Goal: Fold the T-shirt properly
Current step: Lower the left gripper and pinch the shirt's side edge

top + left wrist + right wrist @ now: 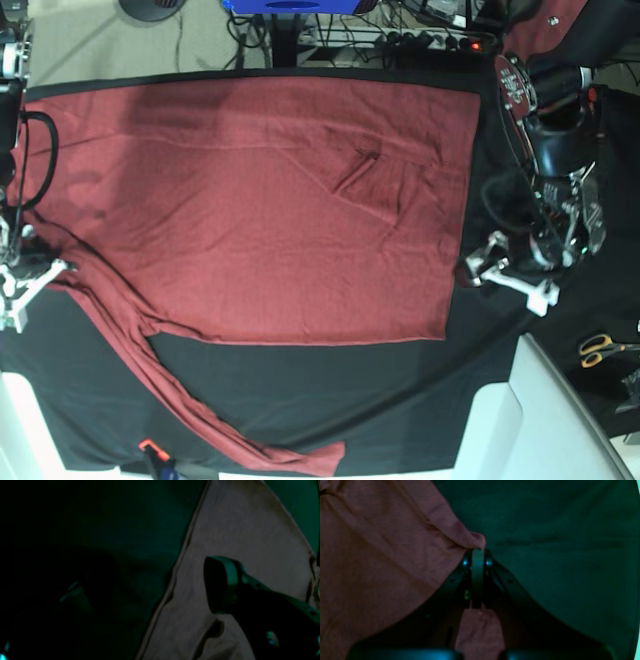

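The brick-red T-shirt (260,200) lies spread flat on the black table cover, one long sleeve (200,405) trailing toward the front edge. At the left of the base view, my right gripper (38,275) is shut on the shirt's edge where the sleeve begins. The right wrist view shows its closed fingers (477,555) pinching a fold of the T-shirt (370,555). My left gripper (510,280) stands open at the shirt's right edge. In the left wrist view one of its fingers (225,580) hovers over the T-shirt (237,525), the other over the dark cover, the shirt's edge between them.
The black table cover (330,390) shows bare in front of the shirt. Scissors (600,347) lie at the right, beside a white surface (540,420). A small orange-tipped tool (152,452) sits at the front edge. Cables and a power strip (420,38) run behind the table.
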Motion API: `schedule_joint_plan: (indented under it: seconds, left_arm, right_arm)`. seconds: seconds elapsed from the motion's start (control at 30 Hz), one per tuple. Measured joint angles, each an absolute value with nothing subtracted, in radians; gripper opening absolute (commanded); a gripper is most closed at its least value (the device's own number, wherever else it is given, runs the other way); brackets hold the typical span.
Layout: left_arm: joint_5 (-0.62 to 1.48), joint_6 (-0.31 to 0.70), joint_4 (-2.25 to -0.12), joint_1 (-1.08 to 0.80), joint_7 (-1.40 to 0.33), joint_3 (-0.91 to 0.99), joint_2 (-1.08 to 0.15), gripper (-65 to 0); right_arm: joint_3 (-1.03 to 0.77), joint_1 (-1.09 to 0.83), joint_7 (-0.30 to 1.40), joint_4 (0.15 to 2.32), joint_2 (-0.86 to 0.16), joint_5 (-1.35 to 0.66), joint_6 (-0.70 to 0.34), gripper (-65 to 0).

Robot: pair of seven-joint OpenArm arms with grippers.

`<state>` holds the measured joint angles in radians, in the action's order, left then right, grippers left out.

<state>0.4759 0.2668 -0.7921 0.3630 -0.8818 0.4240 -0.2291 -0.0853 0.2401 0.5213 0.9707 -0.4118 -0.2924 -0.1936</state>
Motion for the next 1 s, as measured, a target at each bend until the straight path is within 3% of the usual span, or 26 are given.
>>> schedule_joint_plan:
  seconds: [0.23, 0.4, 0.6, 0.73, 1.0]
  left_arm:
    - [0.495, 0.270, -0.791, 0.367, -0.863, 0.375, -0.185, -13.5]
    - [0.497, 0.270, -0.787, 0.357, -0.861, 0.376, -0.169, -35.7]
    - [0.500, 0.270, -0.785, 0.351, -0.871, 0.374, -0.162, -47.2]
    - [0.488, 0.270, -0.781, 0.348, -0.883, 0.372, -0.165, -65.0]
    - [0.512, 0.274, -0.808, 0.309, -0.882, 0.371, -0.167, -65.0]
  right_arm:
    - [-0.086, 0.240, 0.522, 0.971, -0.413, -0.291, -0.191, -65.0]
    - [-0.086, 0.241, 0.521, 0.971, -0.416, -0.291, -0.192, -65.0]
    - [-0.086, 0.241, 0.522, 0.971, -0.416, -0.291, -0.191, -65.0]
    - [-0.088, 0.240, 0.523, 0.971, -0.416, -0.291, -0.191, -65.0]
    - [-0.088, 0.240, 0.523, 0.970, -0.416, -0.291, -0.191, -65.0]
